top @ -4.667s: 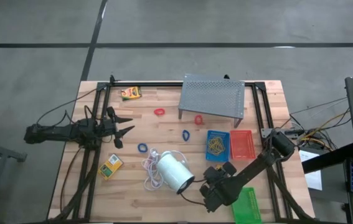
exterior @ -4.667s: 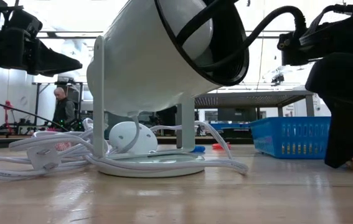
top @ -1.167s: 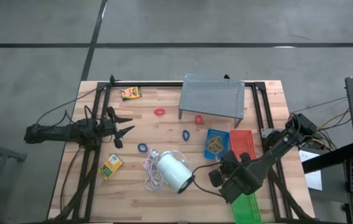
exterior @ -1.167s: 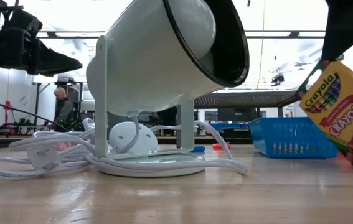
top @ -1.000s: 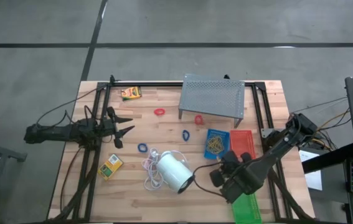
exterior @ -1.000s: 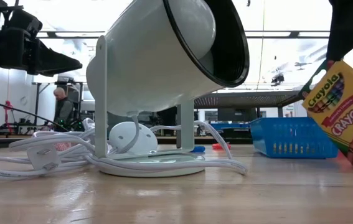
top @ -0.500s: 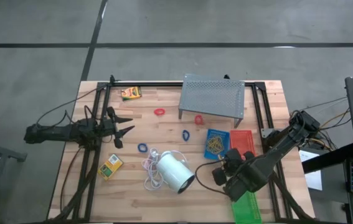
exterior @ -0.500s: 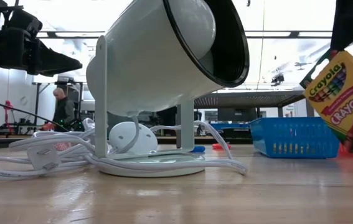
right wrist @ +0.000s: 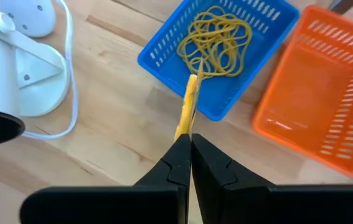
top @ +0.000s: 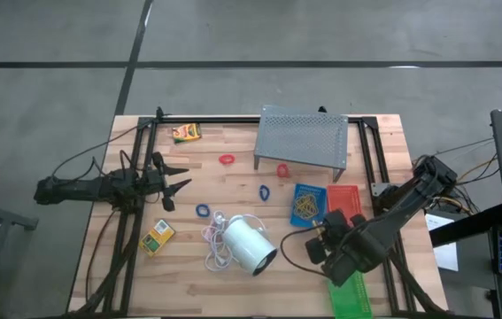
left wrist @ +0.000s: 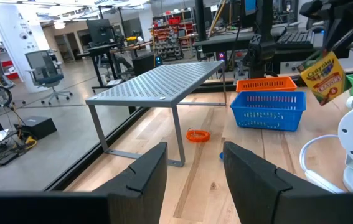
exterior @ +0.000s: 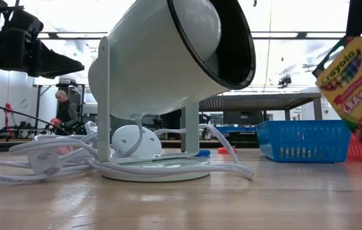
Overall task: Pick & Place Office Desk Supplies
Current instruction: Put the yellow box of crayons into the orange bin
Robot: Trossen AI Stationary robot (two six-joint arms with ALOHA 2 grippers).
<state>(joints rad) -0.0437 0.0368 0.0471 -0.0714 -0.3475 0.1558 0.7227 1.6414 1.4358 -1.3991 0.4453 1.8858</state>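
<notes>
My right gripper (top: 328,234) hangs over the table's near right part, just near of the blue tray (top: 308,206), shut on a yellow-orange crayon box (exterior: 354,86). The box hangs above the blue tray's near edge in the right wrist view. Tan rubber bands (right wrist: 215,37) lie in that tray. A red tray (top: 345,204) sits beside it and a green tray (top: 350,297) lies at the near edge. My left gripper (top: 175,182) waits open at the table's left. My right gripper pinches the crayon box between its two fingers by the box's upper end (right wrist: 186,127), which shows edge-on in the wrist view. The fingers come from above, pointing down. The box hangs tilted below them (exterior: 359,96), clear of the table.
A white lamp (top: 249,245) with white cord stands left of my right gripper. A grey perforated stand (top: 302,136) is at the far side. Two more boxes (top: 186,133) (top: 158,237) and red (top: 226,159) and blue (top: 202,211) loops lie on the wood.
My right gripper has carried the crayon box up and toward the table's far right, toward the trays, after closing on it. The box is now tilted and clear of the table.
</notes>
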